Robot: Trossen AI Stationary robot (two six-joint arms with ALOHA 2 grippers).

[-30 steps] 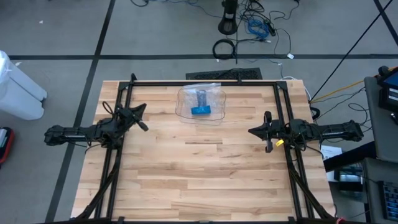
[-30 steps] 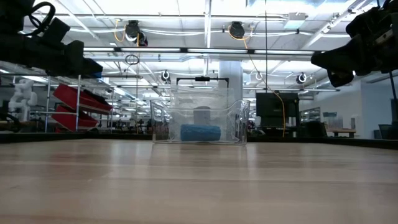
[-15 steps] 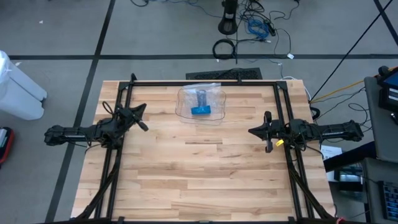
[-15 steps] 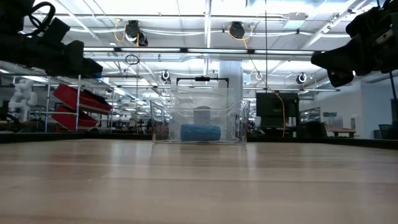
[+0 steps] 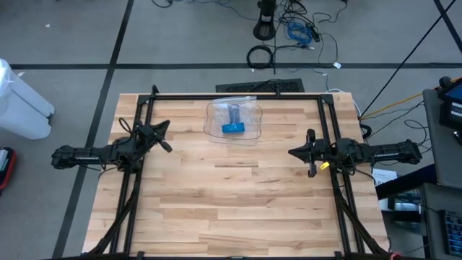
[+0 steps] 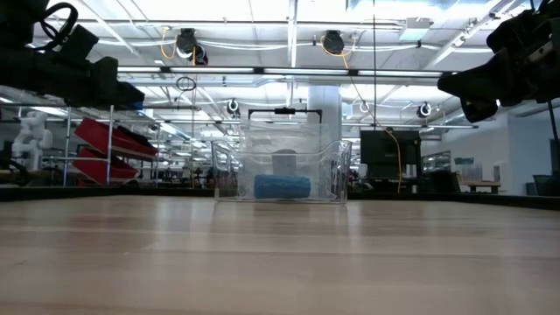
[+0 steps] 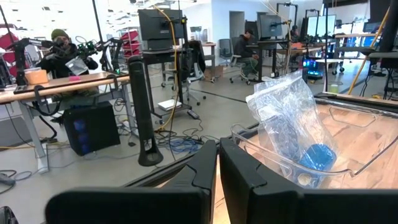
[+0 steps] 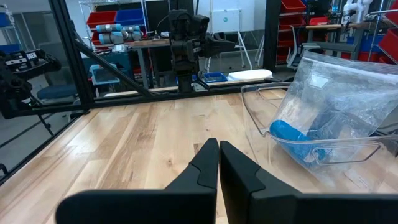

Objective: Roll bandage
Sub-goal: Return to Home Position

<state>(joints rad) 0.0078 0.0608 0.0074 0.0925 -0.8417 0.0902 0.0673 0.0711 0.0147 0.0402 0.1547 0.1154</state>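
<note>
I am seeing the left arm [image 5: 94,154] hanging level over the desk's [image 5: 231,202] left side, the right arm [image 5: 375,152] over its right, both pointing inward, jaws closed.

No text, label, brand, number or sign is readable in any view.

wooden table [image 5: 238,195]; floor cables [image 5: 297,32]; white container [image 5: 22,105] beside table
</note>
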